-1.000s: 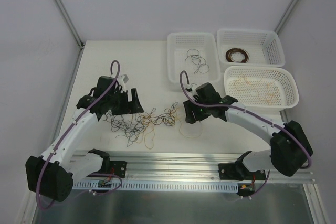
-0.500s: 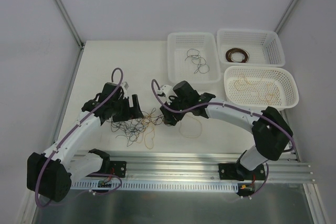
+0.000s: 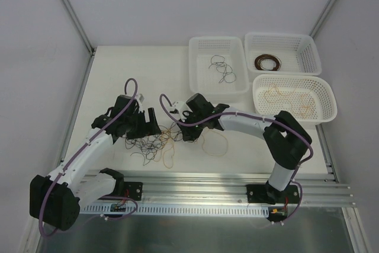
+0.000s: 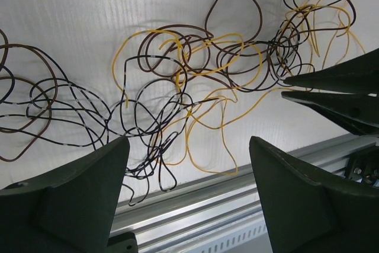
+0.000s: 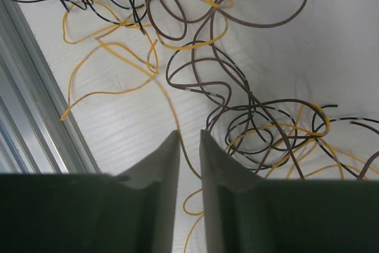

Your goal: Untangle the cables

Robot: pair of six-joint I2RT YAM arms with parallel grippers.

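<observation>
- Yellow, black and brown cables [image 3: 155, 141] are seen in one curly heap on the white table [image 3: 118, 69], near the metal rail [image 3: 225, 177] and between the two grippers.
- Some wires are already sorted. Black ones are laid in the left basket [image 3: 198, 42], a brown coil in the far basket [image 3: 308, 57], and yellow ones in the near basket [image 3: 327, 103].
- In the last second the right gripper [image 5: 189, 134] has been brought across from the basket side to the right edge of the heap.
- Its jaws have been drawn nearly together, and only a thin slit is left. A yellow wire [image 5: 169, 102] is seen running into that slit, but it cannot be told if the wire is pinched yet.
- The left gripper [image 4: 188, 141] has been kept wide open with nothing held. It has been moved in a little, and it is now hung just over the left side of the heap.
- From this it is judged that one wire is being picked out — the yellow one at the edge.
- Most of the job is judged to be left, as the heap is not pulled apart yet.
- A slow pull is likely to be needed next — other wires are looped over the yellow one and could be dragged along.
</observation>
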